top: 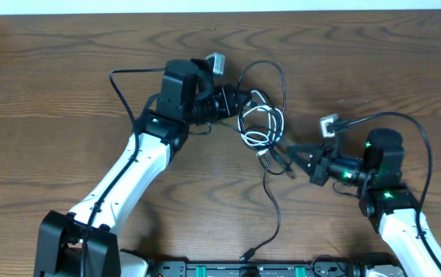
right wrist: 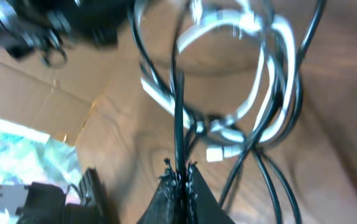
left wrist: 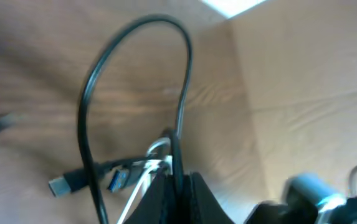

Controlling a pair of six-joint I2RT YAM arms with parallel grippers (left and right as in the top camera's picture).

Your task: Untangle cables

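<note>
Right claw (right wrist: 179,177): pressed together on a black cable (right wrist: 177,112), which runs straight up from the tips into the knot.
Left claw (left wrist: 179,186): also closed, pinching a black cable that arches high over the tips. I cannot tell whether it is the same one the right claw holds.
White cable (right wrist: 215,20): coiled in several loops with black strands threaded through them. One strand passes just beside the left fingers.
Tangle (top: 260,115): mid-table (top: 66,77), between the two claws.
Tangle to claws: the left claw meets its upper-left edge and the right claw its lower-right edge. Both grips sit at the knot, not at a free end.
Tail: one black end trails from the knot toward the arm bases, with its plug (top: 247,254) lying free.
Other plugs (left wrist: 63,185): two show near the left claw, apart from its fingers.
Risk, cinching: if the held strands cross inside the white coil, pulling the claws apart would likely tighten the knot.
Risk, slip: the thin cable is held by the tips only, so a hard tug could slide it out.
Risk, snag: a plug drawn through a white loop could catch there.
</note>
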